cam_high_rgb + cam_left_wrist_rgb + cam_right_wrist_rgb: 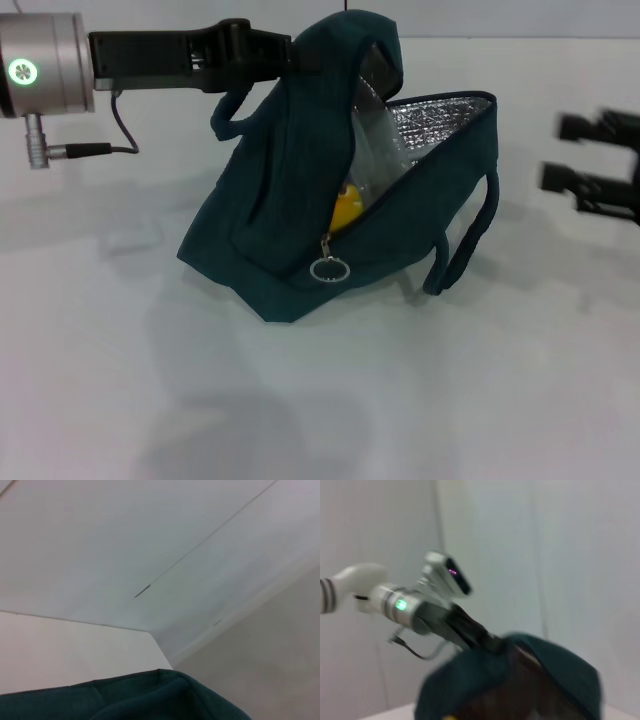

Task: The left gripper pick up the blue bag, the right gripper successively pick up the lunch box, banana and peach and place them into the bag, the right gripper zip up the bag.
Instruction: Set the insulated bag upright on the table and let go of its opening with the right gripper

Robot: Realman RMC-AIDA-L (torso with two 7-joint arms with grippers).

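Note:
The blue bag (290,190) stands on the white table, and my left gripper (285,55) is shut on its top edge and holds that side up. Its mouth gapes toward the right and shows silver lining. Inside I see the clear lunch box (380,150) and the yellow banana (347,208). The peach is hidden. The zipper's ring pull (329,270) hangs at the low front end of the opening. My right gripper (555,150) hovers open to the right of the bag, apart from it. The bag's fabric (150,697) fills the left wrist view's lower edge. The right wrist view shows the bag (520,680) and the left gripper (480,635).
The white table (320,400) spreads in front of the bag and to both sides. One bag handle (470,235) droops on the right side and another loops by the left gripper. A grey cable (120,125) hangs under the left wrist.

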